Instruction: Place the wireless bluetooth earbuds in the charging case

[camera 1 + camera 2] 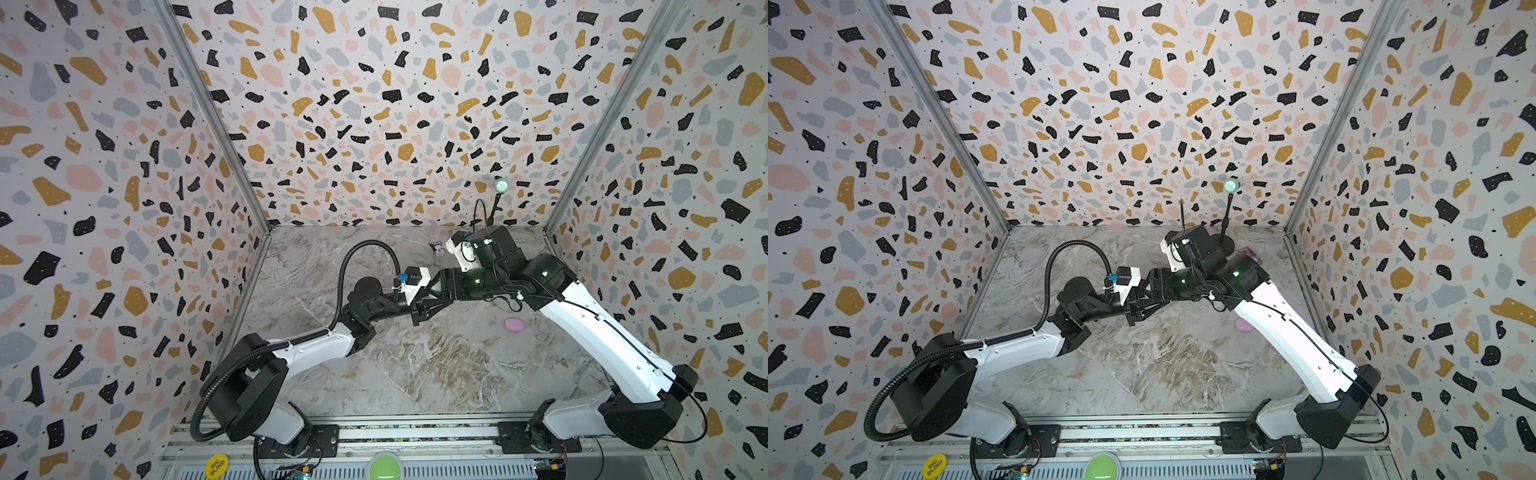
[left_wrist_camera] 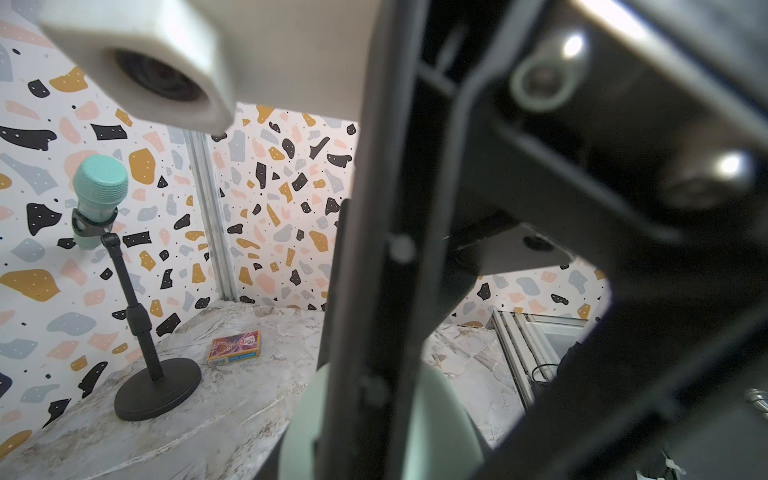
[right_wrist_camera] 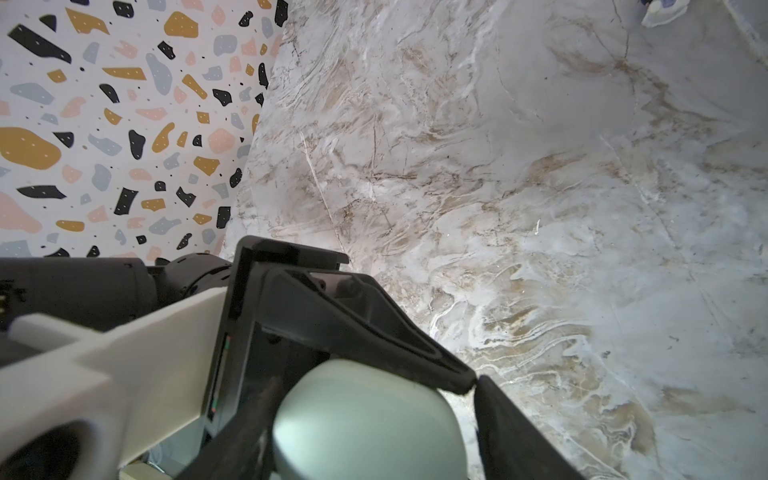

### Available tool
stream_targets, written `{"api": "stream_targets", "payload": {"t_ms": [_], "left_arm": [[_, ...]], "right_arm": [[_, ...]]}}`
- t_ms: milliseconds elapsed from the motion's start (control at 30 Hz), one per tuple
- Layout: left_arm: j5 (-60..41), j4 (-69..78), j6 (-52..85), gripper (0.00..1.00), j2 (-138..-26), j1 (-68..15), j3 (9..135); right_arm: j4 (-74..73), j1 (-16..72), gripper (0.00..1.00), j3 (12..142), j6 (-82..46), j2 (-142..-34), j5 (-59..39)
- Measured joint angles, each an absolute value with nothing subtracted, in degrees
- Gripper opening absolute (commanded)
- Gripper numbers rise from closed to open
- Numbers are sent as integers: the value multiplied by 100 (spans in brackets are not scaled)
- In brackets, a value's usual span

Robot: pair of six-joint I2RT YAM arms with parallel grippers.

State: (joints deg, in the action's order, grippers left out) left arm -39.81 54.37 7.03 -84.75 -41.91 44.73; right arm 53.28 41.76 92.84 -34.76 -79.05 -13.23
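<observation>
One mint case (image 3: pixel 365 419) clamped in left fingers (image 3: pixel 374 324); right fingers (image 3: pixel 523 436) apart; one pink case (image 1: pixel 514 325).

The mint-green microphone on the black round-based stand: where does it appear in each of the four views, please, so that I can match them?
In a top view: the mint-green microphone rises at the back right of the pale marble tabletop.
In a top view: the same place.
Left wrist: large, standing beside a small orange box.
Right wrist: not in it.
Shared landmark: the tabletop, seen in all four.
</observation>
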Motion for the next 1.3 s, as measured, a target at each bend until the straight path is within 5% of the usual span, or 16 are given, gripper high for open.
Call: {"api": "stream_targets", "payload": {"t_ms": [300, 400, 533, 633, 867, 1300], "left_arm": [[-3905, 5376, 709, 8, -8477, -4180, 4473], [-3898, 5356, 709, 17, -8477, -4180, 4473], [-3872, 5356, 709, 58, -8477, -4182, 4473], [-3815, 5367, 701, 100, -8464, -4187, 4466], [-3267, 4856, 659, 100, -8014, -4187, 4045], [-1201, 3288, 666, 100, -6899, -4185, 3155]], "right_arm": [[5192, 4191, 52, 9194, -3535, -7896, -1358], [5146, 4191, 49, 9139, -3548, -7859, -1354], [5100, 4193, 48, 9100, -3557, -7819, -1321], [5085, 4178, 47, 9032, -3566, -7791, -1269], [4950, 3747, 47, 8311, -3531, -7391, -1203], [3682, 2298, 47, 4893, -3225, -6582, -670]]}}
